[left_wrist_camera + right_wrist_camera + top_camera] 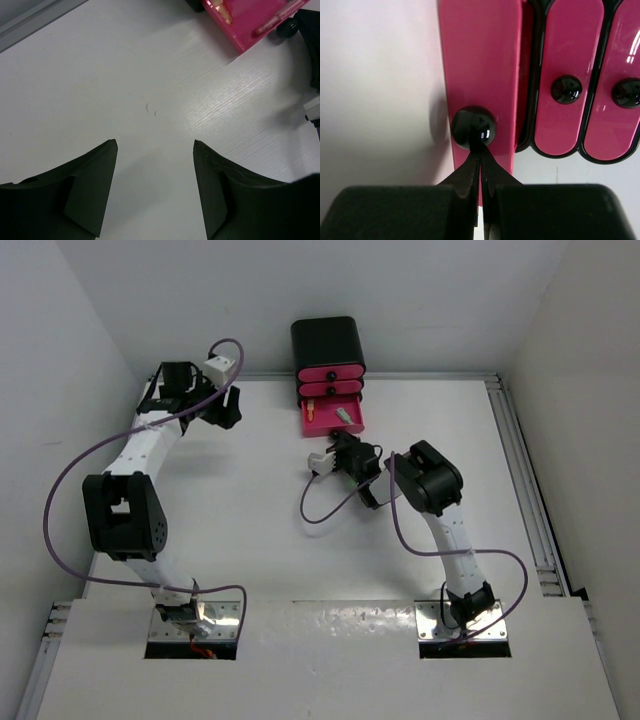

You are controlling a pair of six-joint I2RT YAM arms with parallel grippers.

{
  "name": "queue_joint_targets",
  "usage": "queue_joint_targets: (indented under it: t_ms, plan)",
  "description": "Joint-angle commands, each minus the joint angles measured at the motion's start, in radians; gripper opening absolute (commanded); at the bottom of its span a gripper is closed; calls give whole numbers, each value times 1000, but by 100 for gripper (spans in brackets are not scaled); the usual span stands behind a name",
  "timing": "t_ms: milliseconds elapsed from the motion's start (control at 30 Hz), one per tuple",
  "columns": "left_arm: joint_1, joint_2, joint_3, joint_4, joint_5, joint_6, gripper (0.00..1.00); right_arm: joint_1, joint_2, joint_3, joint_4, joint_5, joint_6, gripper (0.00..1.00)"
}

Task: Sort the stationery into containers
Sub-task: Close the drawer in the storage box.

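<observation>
**Bottom drawer out, right pincer at its knob**

The white counter point(250, 500) carries a black box point(328, 340) at its far edge, holding three pink drawers — the upper drawers point(342, 373) shut, the bottom drawer point(335, 422) pulled out. The left pincer point(155, 142) hangs released over bare counter, well left of the box. The right pincer point(480, 157) is clenched, its tips touching the bottom drawer's dark knob point(473, 126). Inside that drawer lies the stationery — an orange stick point(222, 10) and a pink stick point(272, 22) show
</observation>
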Motion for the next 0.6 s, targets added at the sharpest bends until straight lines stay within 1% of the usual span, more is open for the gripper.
queue_joint_targets:
  t_ms: [0, 133, 333, 567]
  plan:
    - [-9, 11, 44, 26, -1, -17, 68, -11, 19, 64, -1, 9, 28, 0]
    - [-15, 25, 55, 29, -7, -17, 68, -33, 47, 115, -25, -1, 34, 0]
    - [-15, 48, 81, 20, -22, -14, 68, -67, 123, 256, -59, -24, 34, 0]
    - [-15, 88, 112, 14, -33, -17, 68, -80, 195, 379, -107, -41, 43, 0]
